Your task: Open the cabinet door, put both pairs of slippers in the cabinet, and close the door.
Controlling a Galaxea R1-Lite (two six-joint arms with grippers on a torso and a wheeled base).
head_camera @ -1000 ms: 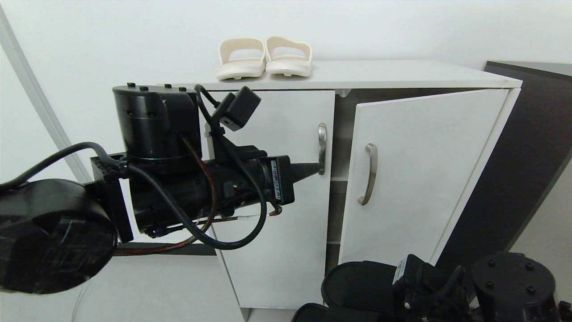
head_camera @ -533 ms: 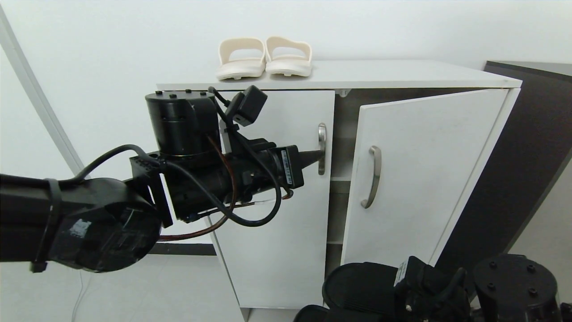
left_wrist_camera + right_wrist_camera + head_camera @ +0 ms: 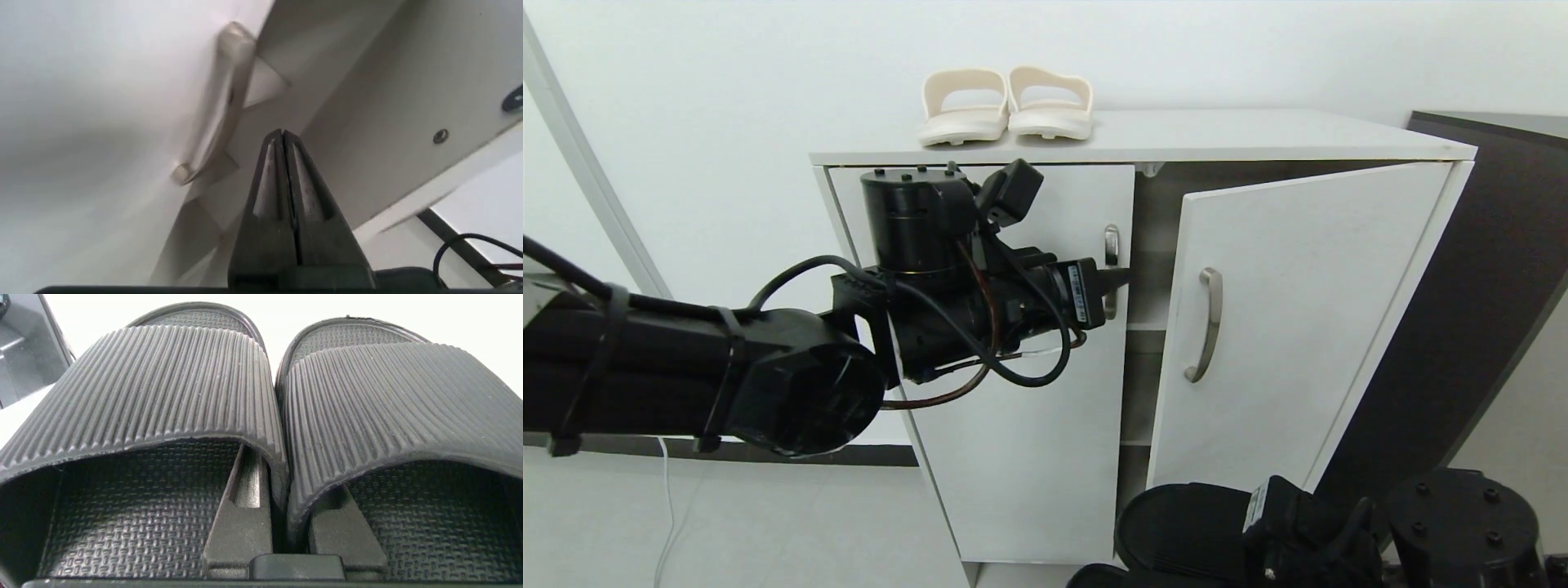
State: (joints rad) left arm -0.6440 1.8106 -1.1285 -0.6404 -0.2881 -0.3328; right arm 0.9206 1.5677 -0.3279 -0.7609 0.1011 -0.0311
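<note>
Left claw (image 3: pixel 1121 276) clenched, tip just beside left door's upright handle (image 3: pixel 1111 242), on its gap side; right claw (image 3: pixel 282 514) grips black slippers (image 3: pixel 1176 523) well below that handle, cream slippers (image 3: pixel 1006 104) above it on cabinet (image 3: pixel 1258 132).

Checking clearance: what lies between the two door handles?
Head view: the left gripper tip and the dark cabinet opening, between left handle and right handle.

My left gripper (image 3: pixel 1119 278): at the left door's handle (image 3: pixel 1111 243).
Right door (image 3: pixel 1298 327): ajar.
Cream slippers (image 3: pixel 1005 102): on cabinet top (image 3: pixel 1258 135).
Black slippers (image 3: pixel 1176 523): low, below the right door.
</note>
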